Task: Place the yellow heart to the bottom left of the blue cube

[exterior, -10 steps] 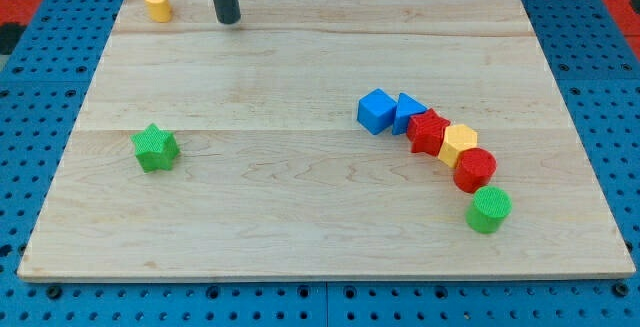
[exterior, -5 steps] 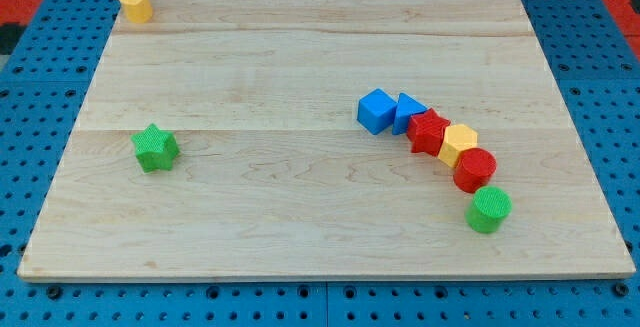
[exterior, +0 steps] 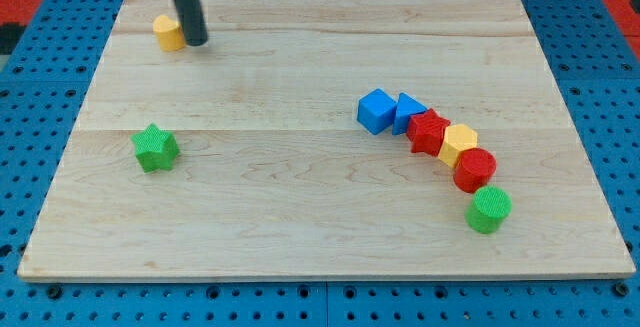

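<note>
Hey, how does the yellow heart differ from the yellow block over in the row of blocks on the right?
The yellow heart sits alone near the view's top left, with my tip right beside it on the view's right; the yellow hexagonal block is wedged in a curved chain, touching the red star-like block and the red cylinder. The heart looks rounded, the other faceted. Both are yellow and similar in size.

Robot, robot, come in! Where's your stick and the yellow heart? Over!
My tip touching yellow heart, on its right side. Heart far upper left of blue cube. Path toward cube clear.
</note>
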